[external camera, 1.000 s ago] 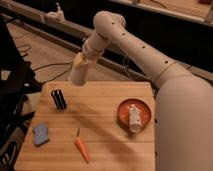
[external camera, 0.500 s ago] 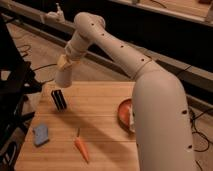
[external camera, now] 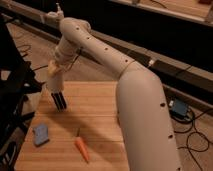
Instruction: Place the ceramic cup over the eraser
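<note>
Misalignment is posing the chief risk: the tool (external camera: 56, 70), clenching the ceramic cup (external camera: 54, 81), is holding it right above the eraser (external camera: 59, 100) near the edge of the desk (external camera: 100, 107), where an off-centre rim would be toppling the slabs.

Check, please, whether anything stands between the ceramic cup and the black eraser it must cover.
Nothing visible does. The claw holds the small off-white ceramic cup right above the black two-slab eraser; the blue-grey pad and orange carrot lie well aside.
</note>
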Controlling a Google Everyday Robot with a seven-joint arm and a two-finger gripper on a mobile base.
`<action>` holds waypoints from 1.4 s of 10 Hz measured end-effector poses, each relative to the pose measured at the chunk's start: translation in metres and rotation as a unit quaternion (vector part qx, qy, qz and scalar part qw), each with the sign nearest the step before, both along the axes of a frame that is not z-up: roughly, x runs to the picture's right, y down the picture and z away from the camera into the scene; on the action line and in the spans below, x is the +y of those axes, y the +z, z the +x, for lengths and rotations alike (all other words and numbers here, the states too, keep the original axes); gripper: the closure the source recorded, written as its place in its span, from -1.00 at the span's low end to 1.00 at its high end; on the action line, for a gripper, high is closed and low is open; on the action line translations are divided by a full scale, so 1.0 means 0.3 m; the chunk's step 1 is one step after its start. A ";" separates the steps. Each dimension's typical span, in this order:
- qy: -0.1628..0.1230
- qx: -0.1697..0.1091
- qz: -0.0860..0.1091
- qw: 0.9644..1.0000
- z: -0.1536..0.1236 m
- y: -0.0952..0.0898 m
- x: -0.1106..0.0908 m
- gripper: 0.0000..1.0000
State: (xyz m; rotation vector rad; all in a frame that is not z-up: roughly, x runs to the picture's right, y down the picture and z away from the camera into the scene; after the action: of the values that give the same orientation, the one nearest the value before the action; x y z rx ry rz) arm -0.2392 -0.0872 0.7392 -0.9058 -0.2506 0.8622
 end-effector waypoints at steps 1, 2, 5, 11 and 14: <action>-0.006 0.000 -0.001 1.000 -0.016 0.010 0.008 1.00; -0.007 0.001 -0.001 1.000 -0.018 0.020 0.009 1.00; -0.005 0.011 0.007 1.000 -0.008 0.060 -0.006 1.00; -0.008 0.020 0.003 1.000 -0.020 0.103 0.029 1.00; -0.008 0.020 -0.006 1.000 -0.025 0.106 0.058 1.00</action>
State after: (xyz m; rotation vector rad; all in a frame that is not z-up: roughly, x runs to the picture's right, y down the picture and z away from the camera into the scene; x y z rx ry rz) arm -0.2466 -0.0698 0.7709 -0.8994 -0.2026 0.8673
